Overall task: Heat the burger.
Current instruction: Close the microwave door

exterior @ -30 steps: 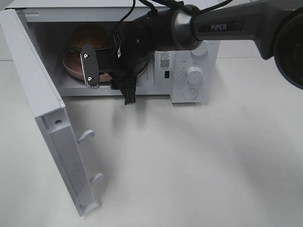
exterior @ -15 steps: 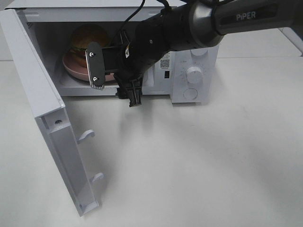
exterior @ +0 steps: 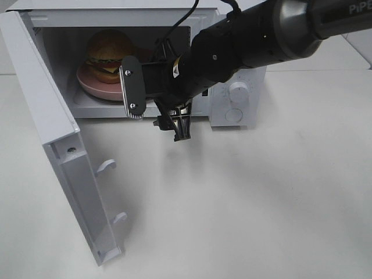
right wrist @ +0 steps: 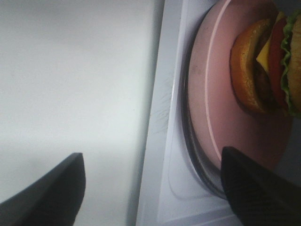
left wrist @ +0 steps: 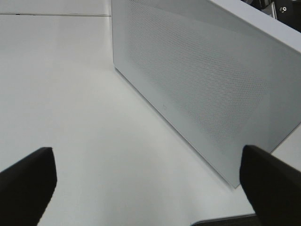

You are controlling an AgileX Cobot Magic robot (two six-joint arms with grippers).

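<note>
The glossy golden-brown burger with lettuce, tomato and cheese [exterior: 109, 53] sits on the round pink plate [exterior: 92, 87] inside the white boxy microwave [exterior: 116, 13], towards the back of its cavity. Nothing touches either of them.

What we see changed is the right gripper [exterior: 157, 113]. A second ago its black fingers were at the microwave's mouth, right at the plate's rim. Now it has drawn back a little but is still at the microwave's mouth, by the plate's rim, with its jaws spread wide and empty. The plate and burger have stayed put on the microwave's floor.

We take this to mean that the loading is finished and the release was clean. The microwave's white door [exterior: 58, 151] still hangs wide open on its left side, so shutting it looks like the next step, and then the round white dials [exterior: 237, 92] on the microwave's right panel.

The left gripper [left wrist: 148, 188] hangs spread and empty beside a white perforated panel [left wrist: 202, 80], which we take to be the microwave's.
</note>
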